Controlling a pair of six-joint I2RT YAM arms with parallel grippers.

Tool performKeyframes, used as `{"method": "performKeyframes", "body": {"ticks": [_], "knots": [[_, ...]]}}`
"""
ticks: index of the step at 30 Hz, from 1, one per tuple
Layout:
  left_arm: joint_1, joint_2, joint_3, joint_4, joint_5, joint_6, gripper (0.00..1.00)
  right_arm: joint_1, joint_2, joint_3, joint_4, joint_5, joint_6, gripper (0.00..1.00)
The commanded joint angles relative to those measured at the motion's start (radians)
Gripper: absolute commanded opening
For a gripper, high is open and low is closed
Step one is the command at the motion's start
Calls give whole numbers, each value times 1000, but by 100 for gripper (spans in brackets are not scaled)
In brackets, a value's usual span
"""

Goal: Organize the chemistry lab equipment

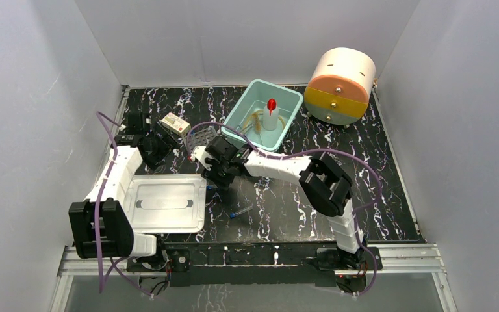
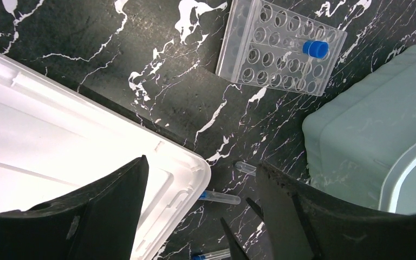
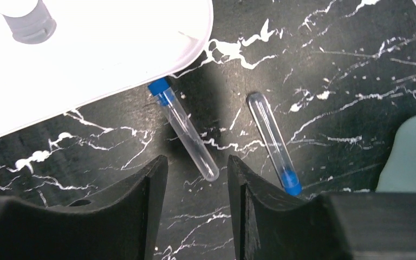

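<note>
Right claw [image 3: 196,214] part-open, empty; tube [image 3: 185,130] lies just ahead, rounded end at the gap, long axis slanting cap-first toward tray [image 3: 86,54].

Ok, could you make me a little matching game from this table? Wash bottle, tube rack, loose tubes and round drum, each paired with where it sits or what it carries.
Things:
1. wash bottle
2. tube rack
3. loose tubes
4. round drum

Places or states:
A. lying on the black table by the white tray's corner
B. standing in the teal bin
C. at the table's far right corner
D. bears one blue-capped tube

Pairs: 1-B, 2-D, 3-A, 4-C.
</note>
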Motion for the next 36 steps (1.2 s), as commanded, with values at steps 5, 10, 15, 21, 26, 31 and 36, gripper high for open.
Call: {"method": "performKeyframes", "body": {"ticks": [5, 10, 15, 21, 26, 31, 36], "knots": [[74, 42, 2, 9, 144, -13, 72, 8, 60, 86, -25, -38, -75, 47], [112, 49, -23, 37, 213, -29, 72, 14, 67, 60, -18, 5, -94, 39], [115, 50, -34, 46, 225, -24, 72, 18, 76, 40, -11, 24, -106, 36], [115, 52, -42, 50, 234, -16, 72, 27, 99, 44, -40, 35, -136, 39], [115, 47, -50, 53, 240, -18, 72, 27, 109, 52, -54, 26, -133, 39], [115, 53, -49, 66, 277, -19, 72, 27, 109, 54, -57, 35, -107, 25], [115, 100, -51, 78, 411, -6, 72, 27, 62, -3, -16, 68, -88, 20]]}}
